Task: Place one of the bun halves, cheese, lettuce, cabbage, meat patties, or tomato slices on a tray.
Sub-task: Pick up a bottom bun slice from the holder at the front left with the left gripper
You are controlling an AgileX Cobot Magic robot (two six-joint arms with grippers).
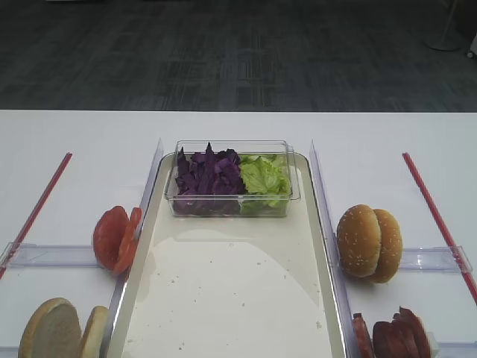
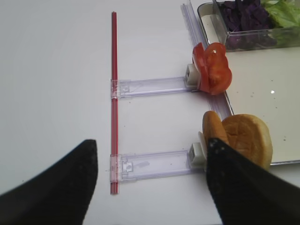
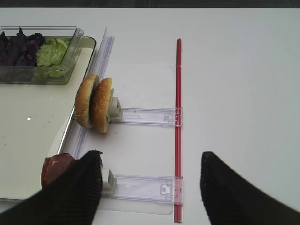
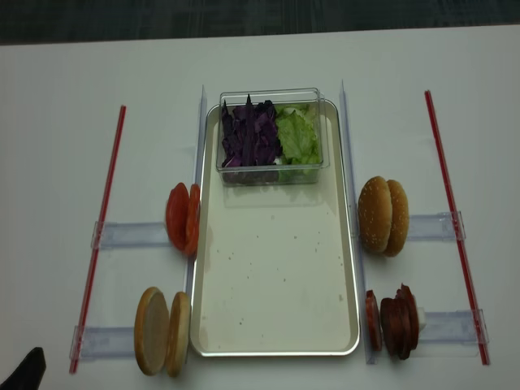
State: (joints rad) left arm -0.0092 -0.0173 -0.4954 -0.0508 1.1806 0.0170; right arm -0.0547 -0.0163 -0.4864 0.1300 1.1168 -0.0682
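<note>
The long cream tray (image 4: pixel 276 276) lies bare in the middle, apart from a tub at its far end. Purple cabbage (image 4: pixel 250 134) and green lettuce (image 4: pixel 297 136) fill that tub. Tomato slices (image 2: pixel 213 75) stand on edge left of the tray. Pale bun halves (image 2: pixel 239 138) stand nearer, partly behind the right finger of my open left gripper (image 2: pixel 152 143). Meat patties (image 3: pixel 56 168) stand on the tray's right side, partly behind the left finger of my open right gripper (image 3: pixel 150 154). Neither gripper holds anything. No cheese is in view.
Sesame bun tops (image 4: pixel 383 215) stand on edge right of the tray. Clear plastic holders (image 3: pixel 145 115) run from each food stack out to red strips (image 4: pixel 101 236) on both sides. The clear tub (image 1: pixel 232 179) has raised walls.
</note>
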